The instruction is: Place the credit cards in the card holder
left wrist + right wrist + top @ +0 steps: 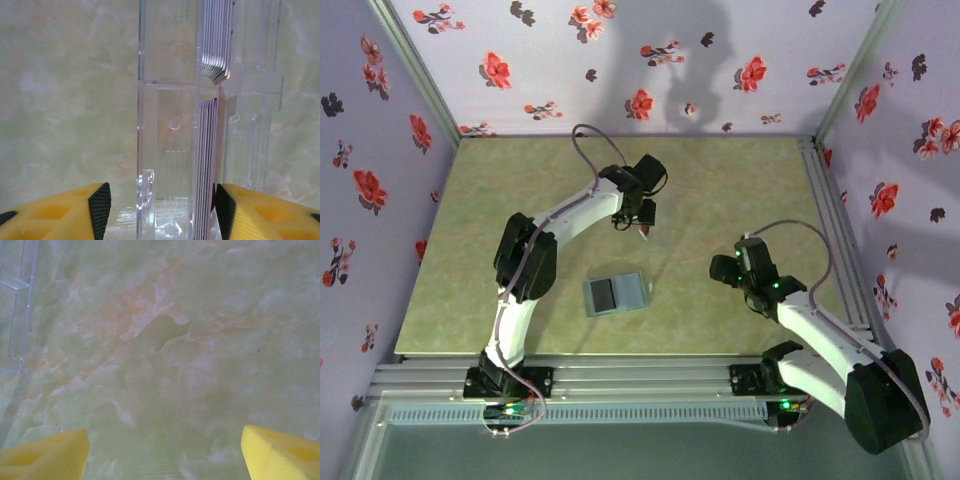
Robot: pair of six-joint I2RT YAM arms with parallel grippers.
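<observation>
— Two questions. First, what lay nearest the front edge?

— The card holder point(615, 293), flat and unfolded on the green marbled table point(740, 180), with its dark pocket panel on the left half. Nothing touched it.

— And the claws?

— The right gripper point(165, 446) hung to the right of the holder, well apart from it. Its yellow fingers were spread wide over bare table and gripped nothing. Farther back, the left gripper point(160, 210) pointed down over a clear rack point(165, 125). The credit cards point(206, 150) stood there on edge in a tight stack, with a second bundle beyond it. The claw was open, astride the rack. Its right pad point(225, 212) was just beside the stack, though I could not tell whether they touched. The left pad stood clear.

— Behind that?

— A floral wall point(620, 60).
</observation>
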